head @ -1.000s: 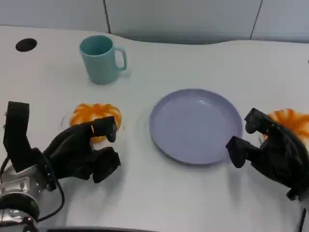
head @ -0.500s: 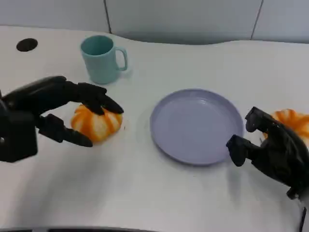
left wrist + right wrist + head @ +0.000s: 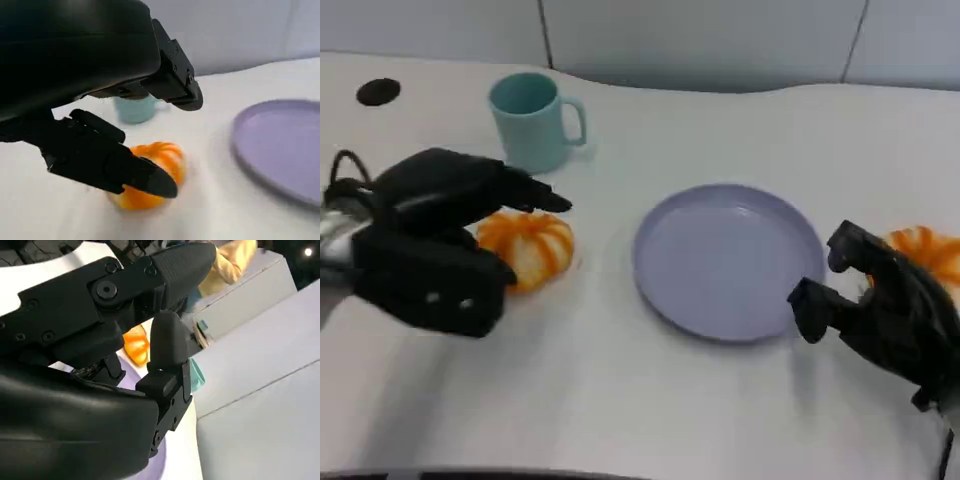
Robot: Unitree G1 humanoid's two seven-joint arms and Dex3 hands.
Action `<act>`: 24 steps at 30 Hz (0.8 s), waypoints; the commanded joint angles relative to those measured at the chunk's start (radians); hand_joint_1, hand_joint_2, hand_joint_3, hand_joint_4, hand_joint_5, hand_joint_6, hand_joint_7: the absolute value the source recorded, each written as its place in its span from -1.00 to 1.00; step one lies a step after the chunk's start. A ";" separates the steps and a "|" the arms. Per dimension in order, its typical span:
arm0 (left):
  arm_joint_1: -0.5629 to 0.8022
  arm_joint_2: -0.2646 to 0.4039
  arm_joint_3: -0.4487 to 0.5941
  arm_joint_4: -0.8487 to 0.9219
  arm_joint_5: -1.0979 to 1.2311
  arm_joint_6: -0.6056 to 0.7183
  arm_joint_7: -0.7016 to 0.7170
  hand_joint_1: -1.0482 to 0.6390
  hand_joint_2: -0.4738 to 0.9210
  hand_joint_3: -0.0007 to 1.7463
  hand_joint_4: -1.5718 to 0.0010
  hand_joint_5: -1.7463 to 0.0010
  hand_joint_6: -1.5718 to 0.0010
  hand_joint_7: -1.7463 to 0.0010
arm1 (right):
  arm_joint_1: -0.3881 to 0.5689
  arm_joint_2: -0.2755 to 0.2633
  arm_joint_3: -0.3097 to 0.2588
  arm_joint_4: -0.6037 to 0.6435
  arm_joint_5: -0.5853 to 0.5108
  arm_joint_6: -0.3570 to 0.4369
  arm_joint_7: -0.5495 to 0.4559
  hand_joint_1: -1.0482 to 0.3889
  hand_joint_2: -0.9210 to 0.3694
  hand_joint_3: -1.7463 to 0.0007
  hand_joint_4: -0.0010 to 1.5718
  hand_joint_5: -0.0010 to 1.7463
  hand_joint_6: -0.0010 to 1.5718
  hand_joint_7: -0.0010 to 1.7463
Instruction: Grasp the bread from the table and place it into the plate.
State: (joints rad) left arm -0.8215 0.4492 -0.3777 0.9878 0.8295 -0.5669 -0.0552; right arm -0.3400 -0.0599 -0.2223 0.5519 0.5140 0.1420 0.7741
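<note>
Reaching over the bread, the left hand has its fingers spread wide, one set stretched above the orange loaf's far side and another low along its near side; in the left wrist view a lower finger lies across the front of the bread, but I cannot tell whether it touches. Nothing is held yet; the bread sits on the white table, under and just beyond this hand's fingertips. Beyond the fingertips stands a teal mug, near but apart from the bread. Toward the right hand's side lies the purple plate, with a strip of bare table between its rim and the bread. The right hand hovers at the plate's other edge, fingers loosely curled and apart, gripping nothing. Behind that hand sits a second orange bread, partly hidden by it. Open table runs along the near edge between both hands.
</note>
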 commanded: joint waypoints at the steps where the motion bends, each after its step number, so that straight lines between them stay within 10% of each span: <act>1: -0.157 -0.100 -0.236 0.297 0.227 0.210 0.280 -0.86 1.00 -0.86 1.00 1.00 0.81 0.99 | 0.012 -0.009 -0.003 -0.029 0.001 0.008 -0.012 -0.08 -0.94 1.00 0.08 1.00 -0.23 1.00; 15: -0.211 -0.189 -0.427 0.414 0.270 0.397 0.226 -0.46 0.80 -1.00 1.00 1.00 0.86 0.99 | 0.028 -0.001 -0.008 -0.078 0.016 0.023 -0.020 -0.07 -0.96 0.99 0.06 1.00 -0.24 1.00; 17: -0.197 -0.199 -0.435 0.417 0.268 0.409 0.297 -0.23 0.92 -0.99 0.29 0.54 0.16 0.93 | 0.034 0.005 -0.009 -0.103 0.020 0.031 -0.031 -0.08 -0.95 1.00 0.08 1.00 -0.22 1.00; 21: -0.193 -0.215 -0.432 0.423 0.246 0.417 0.301 -0.18 0.84 -1.00 0.12 -0.69 -0.31 0.97 | 0.041 0.010 -0.013 -0.130 0.032 0.048 -0.042 -0.08 -0.94 1.00 0.09 1.00 -0.21 1.00; 24: -0.195 -0.221 -0.400 0.423 0.205 0.404 0.278 -0.18 0.83 -1.00 0.10 -0.61 -0.40 0.97 | 0.040 0.010 -0.019 -0.135 0.047 0.054 -0.036 -0.07 -0.94 1.00 0.09 1.00 -0.21 1.00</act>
State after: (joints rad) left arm -1.0306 0.2274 -0.8051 1.4050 1.0727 -0.1554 0.2393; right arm -0.3091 -0.0450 -0.2276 0.4310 0.5392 0.1863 0.7384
